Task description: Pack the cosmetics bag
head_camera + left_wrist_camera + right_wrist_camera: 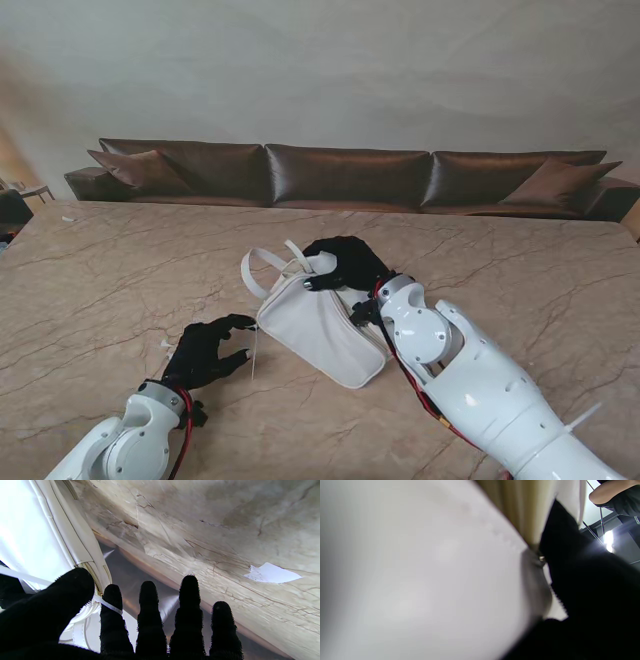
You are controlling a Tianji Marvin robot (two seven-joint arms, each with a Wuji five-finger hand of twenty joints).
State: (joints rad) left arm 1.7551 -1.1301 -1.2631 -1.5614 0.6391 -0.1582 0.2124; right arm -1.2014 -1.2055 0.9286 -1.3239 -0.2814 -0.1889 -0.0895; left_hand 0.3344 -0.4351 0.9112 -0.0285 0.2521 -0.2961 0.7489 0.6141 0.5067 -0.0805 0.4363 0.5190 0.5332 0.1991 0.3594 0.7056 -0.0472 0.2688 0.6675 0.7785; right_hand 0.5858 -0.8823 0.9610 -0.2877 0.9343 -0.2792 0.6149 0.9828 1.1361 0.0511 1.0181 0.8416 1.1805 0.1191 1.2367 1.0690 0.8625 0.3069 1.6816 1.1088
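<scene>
White leatherette: the cosmetics bag [318, 325] is seen lying on its side near the middle of the marble table [120, 270], its strap [262, 265] looped at the end farther from me. No loose cosmetics can be made out on the table; only a small white scrap [271, 573] is noted, well apart from the bag in the left wrist view. Whether anything is packed inside cannot be told, since the interior is hidden. The stage is judged to be bag handling — holding and working the zip or opening — with filling or closing possibly still left.

The right hand [343, 265] is laid over the far, upper end of the bag, fingers curled on the edge by the strap; in its wrist view the bag's side fills the frame, blurred, so the exact grip is not resolved. The left hand [205, 352] is set just beside the bag's near-left corner. Its four fingers [189, 592] are extended and slightly spread; a thin white tie [107, 604] is crossed over the index finger by the thumb, though whether it is pinched cannot be told.
</scene>
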